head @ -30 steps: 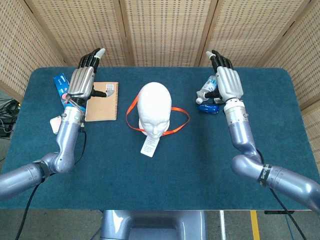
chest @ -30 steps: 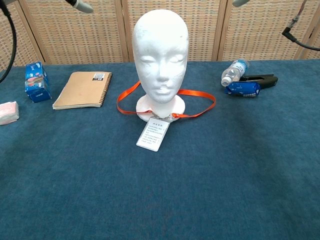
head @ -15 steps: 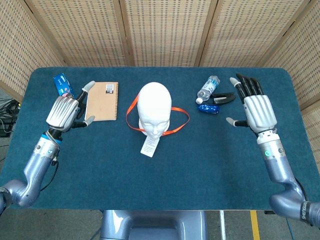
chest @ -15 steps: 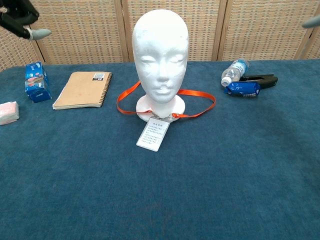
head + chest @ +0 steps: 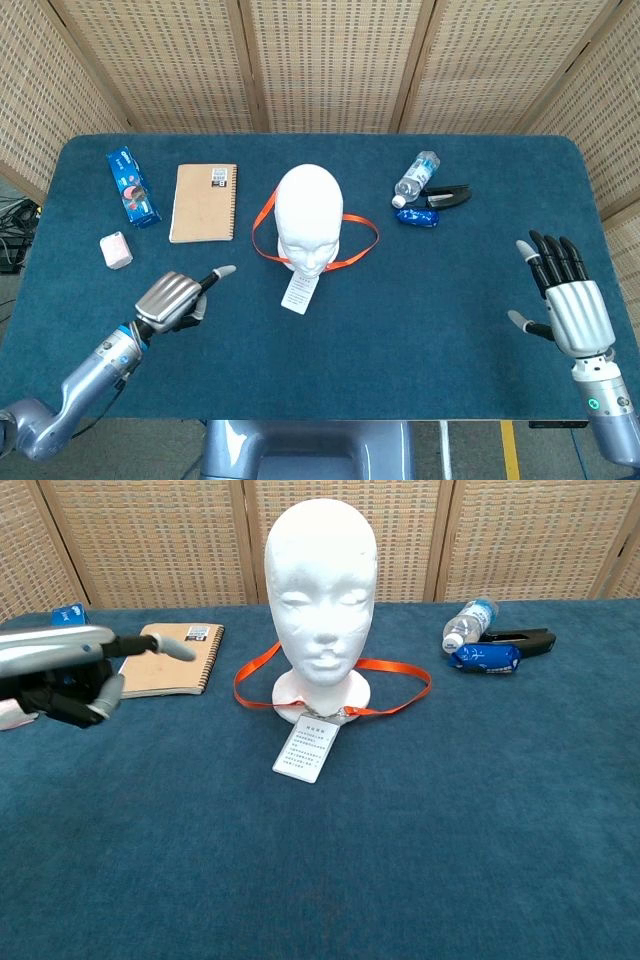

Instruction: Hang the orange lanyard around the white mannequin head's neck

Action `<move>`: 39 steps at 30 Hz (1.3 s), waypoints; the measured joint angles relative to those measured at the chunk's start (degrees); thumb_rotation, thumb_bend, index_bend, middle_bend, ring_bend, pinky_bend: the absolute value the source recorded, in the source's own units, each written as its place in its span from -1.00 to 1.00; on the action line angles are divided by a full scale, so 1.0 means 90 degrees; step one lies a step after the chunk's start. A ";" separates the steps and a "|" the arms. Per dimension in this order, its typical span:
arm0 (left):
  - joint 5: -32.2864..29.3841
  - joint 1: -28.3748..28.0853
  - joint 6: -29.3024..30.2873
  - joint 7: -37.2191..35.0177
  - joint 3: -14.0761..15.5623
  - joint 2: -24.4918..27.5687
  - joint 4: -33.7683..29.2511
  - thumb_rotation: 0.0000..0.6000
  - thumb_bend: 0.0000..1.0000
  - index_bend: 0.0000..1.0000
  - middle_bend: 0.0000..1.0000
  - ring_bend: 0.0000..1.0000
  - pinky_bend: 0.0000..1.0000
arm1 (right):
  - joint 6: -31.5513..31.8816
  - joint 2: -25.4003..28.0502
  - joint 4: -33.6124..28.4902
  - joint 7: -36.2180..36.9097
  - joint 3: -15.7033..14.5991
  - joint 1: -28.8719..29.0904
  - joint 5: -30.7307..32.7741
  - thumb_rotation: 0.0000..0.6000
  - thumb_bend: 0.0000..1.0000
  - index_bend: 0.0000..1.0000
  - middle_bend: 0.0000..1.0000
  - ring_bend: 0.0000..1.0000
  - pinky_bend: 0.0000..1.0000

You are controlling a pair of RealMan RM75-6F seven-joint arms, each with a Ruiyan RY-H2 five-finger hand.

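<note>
While the head (image 5: 309, 222) stands upright at the middle of the blue desk (image 5: 400, 330), the lanyard (image 5: 356, 243) lies looped around the base of its neck, the orange band resting on the cloth on both sides and its white card (image 5: 299, 293) lying flat just in front of the base. The left hand (image 5: 176, 298) hovers near the front left of the desk, well apart from the head, with most fingers curled in and one finger stretched out toward the card; it holds nothing. In the chest view the same hand (image 5: 62, 676) shows at the left edge, in front of the notebook (image 5: 168, 658). The right hand (image 5: 569, 304) sits at the front right edge, fingers spread and pointing to the back, holding nothing, and it shows in the head view only. Behind the left hand lie a pink packet (image 5: 116, 250), a blue box (image 5: 132, 186) and the notebook. To the right of the head, a bottle (image 5: 415, 178) lies on its side, touching a blue packet (image 5: 416, 217), with a black tool (image 5: 453, 195) just behind.
</note>
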 measured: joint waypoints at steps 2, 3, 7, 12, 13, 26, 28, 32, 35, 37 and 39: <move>-0.0184 -0.0096 -0.0196 0.0152 -0.0047 -0.0223 -0.0002 1.00 0.75 -0.80 1.00 1.00 1.00 | 0.0055 -0.0103 0.0036 -0.0066 -0.0026 -0.0133 0.0041 1.00 -1.00 -1.00 -1.00 -1.00 -1.00; -0.0295 -0.0140 -0.0275 0.0230 -0.0076 -0.0304 -0.0003 1.00 0.75 -0.80 1.00 1.00 1.00 | 0.0052 -0.0129 0.0049 -0.0133 -0.0034 -0.0166 0.0060 1.00 -1.00 -1.00 -1.00 -1.00 -1.00; -0.0958 -0.0399 -0.0671 0.0605 -0.0283 -0.0676 0.0025 1.00 0.75 -0.80 1.00 1.00 1.00 | -0.0057 -0.0102 0.0045 -0.0408 -0.0011 -0.0223 0.0106 1.00 -1.00 -1.00 -1.00 -1.00 -1.00; -0.1717 -0.0760 -0.1065 0.1093 -0.0511 -0.1090 0.0170 1.00 0.74 -0.78 1.00 1.00 1.00 | -0.0149 -0.0011 -0.0022 -0.0364 0.0116 -0.0292 0.0168 1.00 -1.00 -1.00 -1.00 -1.00 -1.00; -0.1911 -0.0853 -0.1140 0.1238 -0.0559 -0.1210 0.0235 1.00 0.73 -0.77 1.00 1.00 1.00 | -0.0160 0.0000 -0.0028 -0.0342 0.0130 -0.0301 0.0175 1.00 -1.00 -1.00 -1.00 -1.00 -1.00; -0.3841 -0.1646 -0.1485 0.2319 -0.0682 -0.2020 0.0732 1.00 0.72 -0.76 1.00 1.00 1.00 | -0.0364 -0.0032 -0.0059 -0.0376 0.0269 -0.0379 0.0118 1.00 -1.00 -1.00 -1.00 -1.00 -1.00; -0.4039 -0.1732 -0.1500 0.2372 -0.0667 -0.2054 0.0749 1.00 0.72 -0.75 1.00 1.00 1.00 | -0.0385 -0.0036 -0.0065 -0.0390 0.0291 -0.0394 0.0102 1.00 -1.00 -1.00 -1.00 -1.00 -1.00; -0.4339 -0.1880 -0.1508 0.2489 -0.0616 -0.2116 0.0799 1.00 0.72 -0.75 1.00 1.00 1.00 | -0.0416 -0.0052 -0.0063 -0.0427 0.0329 -0.0415 0.0069 1.00 -1.00 -1.00 -1.00 -1.00 -1.00; -0.4502 -0.1954 -0.1489 0.2586 -0.0545 -0.2151 0.0827 1.00 0.72 -0.75 1.00 1.00 1.00 | -0.0438 -0.0057 -0.0057 -0.0436 0.0354 -0.0432 0.0054 1.00 -1.00 -1.00 -1.00 -1.00 -1.00; -0.4609 -0.1997 -0.1478 0.2615 -0.0509 -0.2172 0.0839 1.00 0.72 -0.74 1.00 1.00 1.00 | -0.0453 -0.0059 -0.0059 -0.0446 0.0366 -0.0440 0.0036 1.00 -1.00 -1.00 -1.00 -1.00 -1.00; -0.4687 -0.2044 -0.1478 0.2643 -0.0473 -0.2200 0.0864 1.00 0.72 -0.73 1.00 1.00 1.00 | -0.0455 -0.0062 -0.0067 -0.0462 0.0375 -0.0455 0.0003 1.00 -1.00 -1.00 -1.00 -1.00 -1.00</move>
